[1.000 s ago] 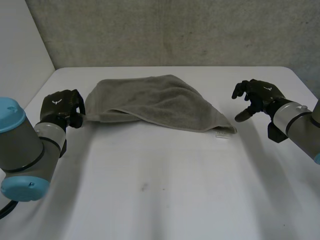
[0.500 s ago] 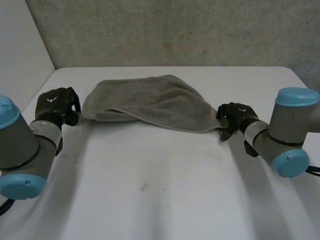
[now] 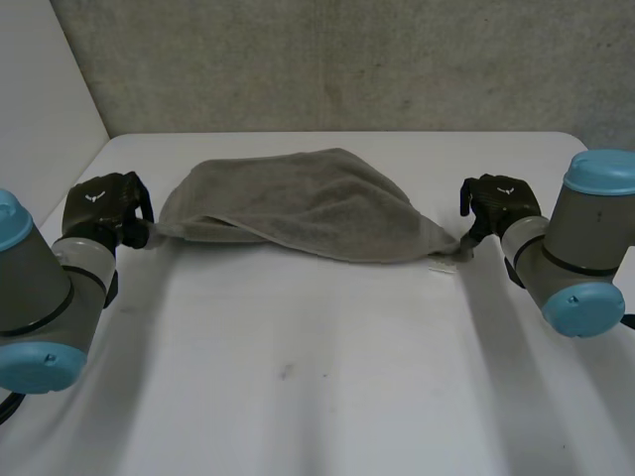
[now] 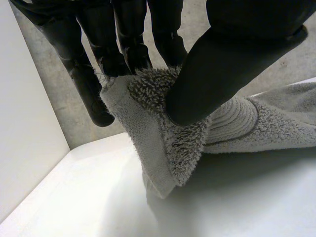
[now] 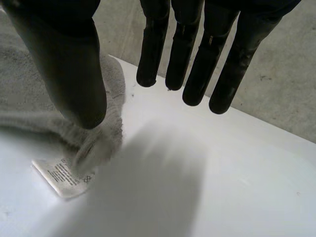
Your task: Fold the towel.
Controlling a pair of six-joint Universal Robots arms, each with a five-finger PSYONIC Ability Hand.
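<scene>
Gripping step: pinching corner of towel (image 3: 308,203), bunched on table (image 3: 327,387), between left hand (image 3: 104,208) thumb and fingers (image 4: 128,44); holding right hand (image 3: 501,201) above label (image 5: 61,176), fingers (image 5: 197,59) straight, apart. Next, likely: pinch there, pull flat.

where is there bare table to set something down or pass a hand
The widest bare patch of table is the near half, bordered by the towel at the back and the left arm and right arm at the sides. A thinner strip runs behind the towel along the table's far edge. Crowded: the towel's ends, where the left hand and right hand sit.
</scene>
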